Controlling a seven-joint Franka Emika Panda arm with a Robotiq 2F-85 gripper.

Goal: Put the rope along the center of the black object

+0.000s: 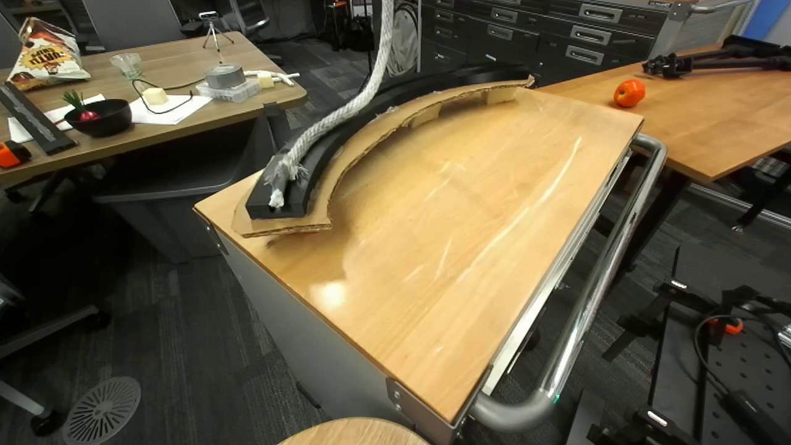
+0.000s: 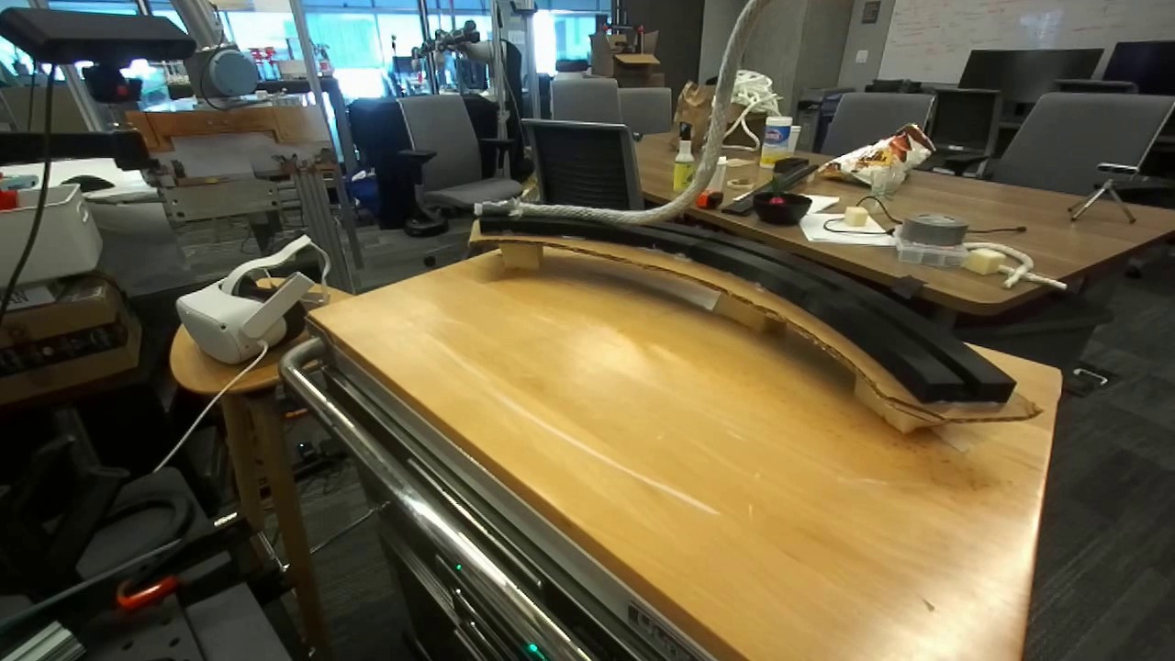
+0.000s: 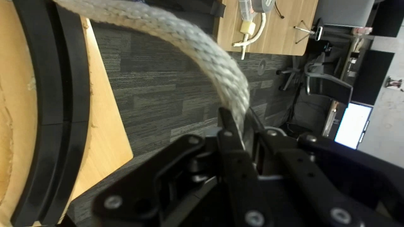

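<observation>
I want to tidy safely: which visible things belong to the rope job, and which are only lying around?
For the job:
rope
black track
end effector, holding the rope

Lying about:
chips bag
black bowl
white headset
small tripod

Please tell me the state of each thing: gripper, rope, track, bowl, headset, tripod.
Gripper: closed on the rope.
Rope: frayed end on the black track, then curving upward.
Black track: groove partly uncovered.
Black bowl: upright, something red inside.
Headset: resting on a stool.
Tripod: standing, legs spread.

Bright background windows (image 2: 367, 26), white glare on wooden tabletop (image 1: 432, 247)
</observation>
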